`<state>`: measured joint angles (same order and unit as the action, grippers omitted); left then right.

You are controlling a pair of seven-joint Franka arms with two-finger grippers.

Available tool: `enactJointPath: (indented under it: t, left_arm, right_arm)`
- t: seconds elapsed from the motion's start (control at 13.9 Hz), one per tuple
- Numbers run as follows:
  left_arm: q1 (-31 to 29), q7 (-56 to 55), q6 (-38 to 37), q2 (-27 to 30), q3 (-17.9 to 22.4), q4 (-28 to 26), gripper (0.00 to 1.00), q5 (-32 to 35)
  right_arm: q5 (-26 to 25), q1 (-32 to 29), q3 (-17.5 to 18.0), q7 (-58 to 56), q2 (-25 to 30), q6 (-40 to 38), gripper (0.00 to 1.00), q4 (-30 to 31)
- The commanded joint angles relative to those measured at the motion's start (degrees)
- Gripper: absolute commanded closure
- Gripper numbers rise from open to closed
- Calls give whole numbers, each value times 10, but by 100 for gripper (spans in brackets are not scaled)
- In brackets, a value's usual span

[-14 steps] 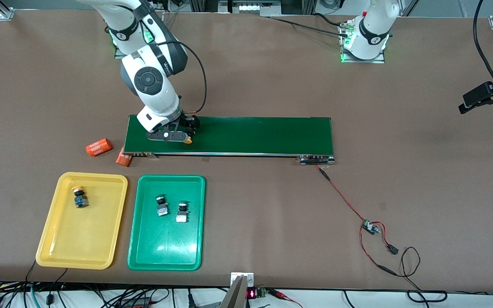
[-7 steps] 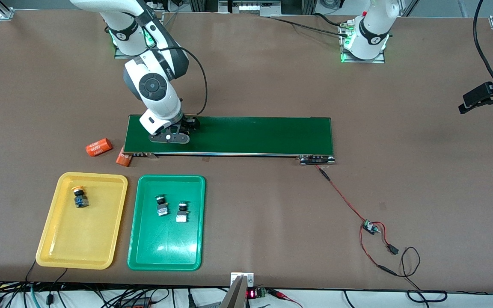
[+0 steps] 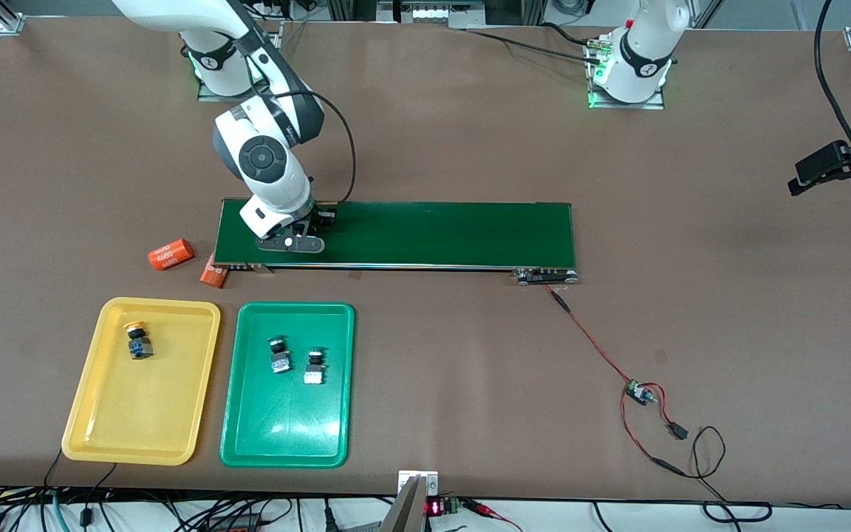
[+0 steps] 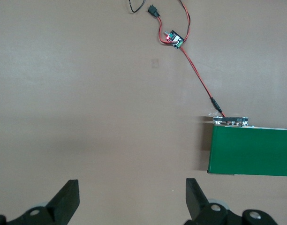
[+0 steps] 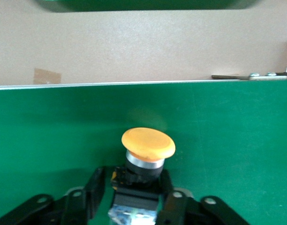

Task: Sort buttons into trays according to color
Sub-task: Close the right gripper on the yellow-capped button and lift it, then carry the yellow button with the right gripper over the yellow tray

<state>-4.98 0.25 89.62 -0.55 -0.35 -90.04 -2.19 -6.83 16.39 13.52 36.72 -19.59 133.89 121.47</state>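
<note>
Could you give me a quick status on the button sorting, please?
Right gripper shut on yellow button on the belt. Left gripper open, waiting. Yellow tray holds one, green tray two. Nothing in the way.

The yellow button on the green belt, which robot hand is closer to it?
Right. The right gripper has its jaws around the yellow button on the belt. The left gripper waits off the belt's other end.

Looks like a robotics lab or test bench. Two white robot arms (image 3: 263, 140) bolted onto a wide brown table (image 3: 470, 355), a long dark green conveyor belt (image 3: 425, 233) wired by red and black leads to a small circuit board (image 3: 640, 391), aluminium framing at the corners (image 3: 8, 22), perhaps more electronics among cables along the near edge (image 3: 174, 510).
</note>
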Motion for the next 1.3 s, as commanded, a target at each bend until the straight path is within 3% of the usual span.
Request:
enactJointPath:
  t: [0.0,0.07,0.14,0.29,0.43,0.87,1.23]
  left_arm:
    - [-2,6,-25,11,-5,13,0,8]
    - [-2,6,-24,11,3,13,0,10]
    - [-5,4,-23,11,8,13,0,18]
    - [-13,3,-20,7,10,12,0,22]
    - [-14,3,-17,4,11,13,0,25]
    - [-7,4,-17,-63,4,59,0,22]
    - [3,3,-24,-62,-13,100,0,16]
  right_arm:
    - [-5,-10,4,-9,-1,3,75,-4]
    - [-5,-12,4,-10,0,1,82,-7]
    - [-4,-13,2,-16,8,-12,83,-24]
    - [1,-21,-9,-51,18,-157,84,-117]
    - [8,-27,-28,-87,22,-231,83,-187]
    - [13,-103,-49,-223,16,-264,83,-270]
    - [12,-160,-49,-339,-11,-289,83,-316]
